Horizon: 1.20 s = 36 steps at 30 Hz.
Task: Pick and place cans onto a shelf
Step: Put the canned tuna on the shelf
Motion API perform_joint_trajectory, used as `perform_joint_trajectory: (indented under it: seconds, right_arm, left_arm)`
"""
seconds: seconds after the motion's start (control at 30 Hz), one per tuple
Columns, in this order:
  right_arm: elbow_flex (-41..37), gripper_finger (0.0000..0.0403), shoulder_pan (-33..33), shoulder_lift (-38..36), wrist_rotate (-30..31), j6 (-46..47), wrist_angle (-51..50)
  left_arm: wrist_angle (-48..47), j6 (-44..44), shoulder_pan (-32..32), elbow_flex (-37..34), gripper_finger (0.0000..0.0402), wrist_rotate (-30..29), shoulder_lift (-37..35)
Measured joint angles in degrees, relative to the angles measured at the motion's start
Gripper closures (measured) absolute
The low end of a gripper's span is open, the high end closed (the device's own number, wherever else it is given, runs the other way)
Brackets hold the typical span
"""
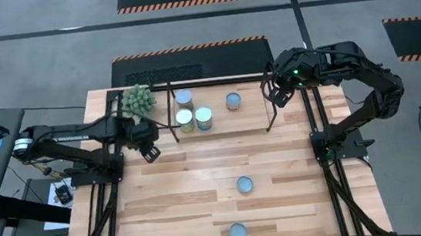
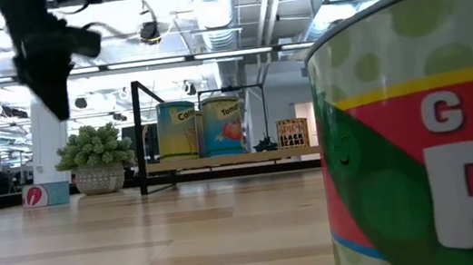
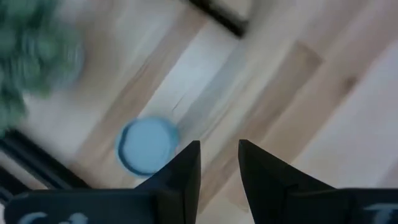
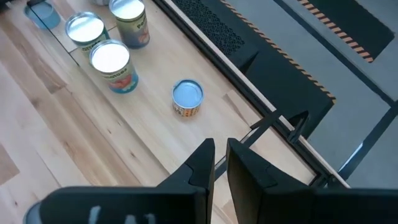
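Left claw (image 1: pixel 149 152) hangs empty with fingers apart beside the shelf (image 1: pixel 219 129), near the plant (image 1: pixel 138 100). Right claw (image 1: pixel 279 96), nearly closed, holds nothing above the shelf's right end; four cans (image 1: pixel 204 118) stand there

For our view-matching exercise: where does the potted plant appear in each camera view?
High: plant upper left, at the shelf's left end.
Low: plant left of middle, beside shelf.
Left wrist: blurred green plant, past a can.
Right wrist: not in it.
Shared landmark: shelf.
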Motion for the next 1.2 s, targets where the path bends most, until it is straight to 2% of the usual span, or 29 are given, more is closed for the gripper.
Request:
perform_joint_trajectory:
  seconds: [0.2, 0.6, 0.67, 0.97, 1.2]
  right_arm:
    - [0.04, 0.0338, -0.02, 1.57, -0.66, 0.3, -0.02]
    - [0.06, 0.0338, -0.02, 1.88, -1.26, 0.33, -0.02]
    - [0.06, 0.0338, -0.02, 1.81, -1.29, 0.35, -0.02]
    - [0.06, 0.0338, -0.02, 1.86, -1.33, 0.77, -0.02]
    - [0.06, 0.0338, -0.02, 1.86, -1.36, 1.37, -0.02]
  left_arm:
    - [0.25, -10.88, -1.46, -7.02, 0.0306, -3.15, -2.06]
    - [4.32, 2.13, 0.2, -14.0, 0.0306, -6.3, -0.39]
    - [4.3, 2.88, 0.89, -14.32, 0.0306, -4.78, -0.38]
    - [6.95, 2.33, 3.86, -14.49, 0.0281, -4.05, -0.33]
    - [8.41, -1.52, 6.13, -18.34, 0.0247, -3.87, -0.31]
